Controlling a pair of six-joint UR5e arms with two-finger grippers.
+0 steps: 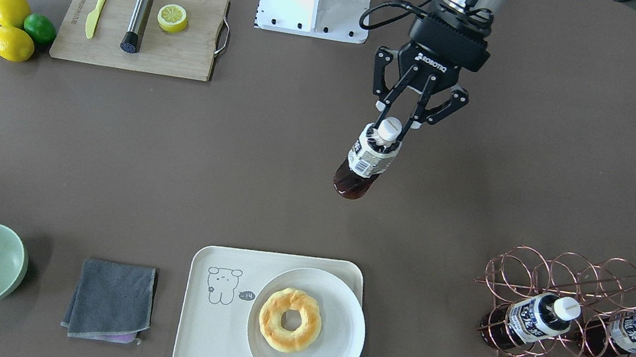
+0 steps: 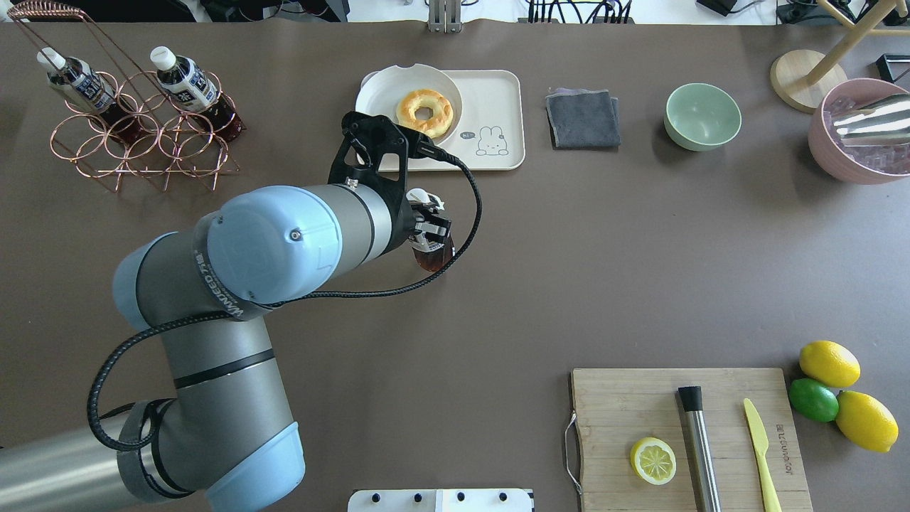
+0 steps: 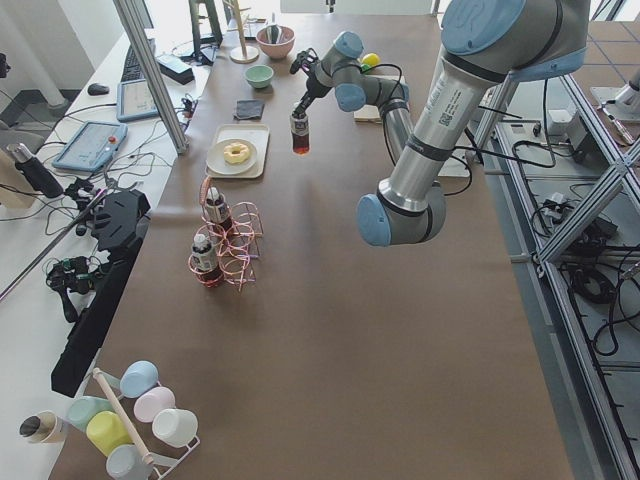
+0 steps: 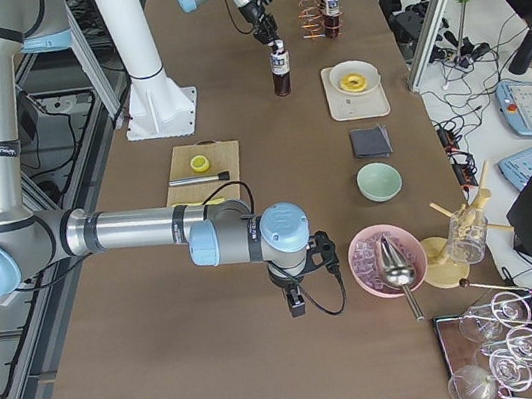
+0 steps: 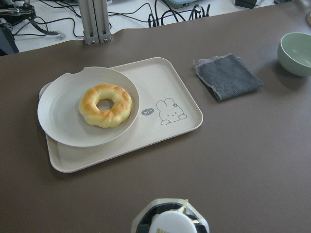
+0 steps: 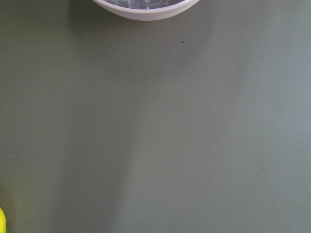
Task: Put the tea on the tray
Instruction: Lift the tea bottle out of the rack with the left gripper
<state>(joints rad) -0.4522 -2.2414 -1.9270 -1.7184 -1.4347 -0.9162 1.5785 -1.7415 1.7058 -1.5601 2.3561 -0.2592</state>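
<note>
The left gripper [image 1: 392,131] is pinching the tea [image 1: 367,161] by its neck, seemingly holding it clear of the counter [image 1: 165,166] for carrying to a bare spot of counter near the tray [image 1: 207,341].

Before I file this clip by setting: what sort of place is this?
Probably a robotics lab staged for serving snacks: aluminium frame posts and loose cables flank the brown table, and the left gripper holds a small clear tea bottle near the cream plastic tray.
</note>
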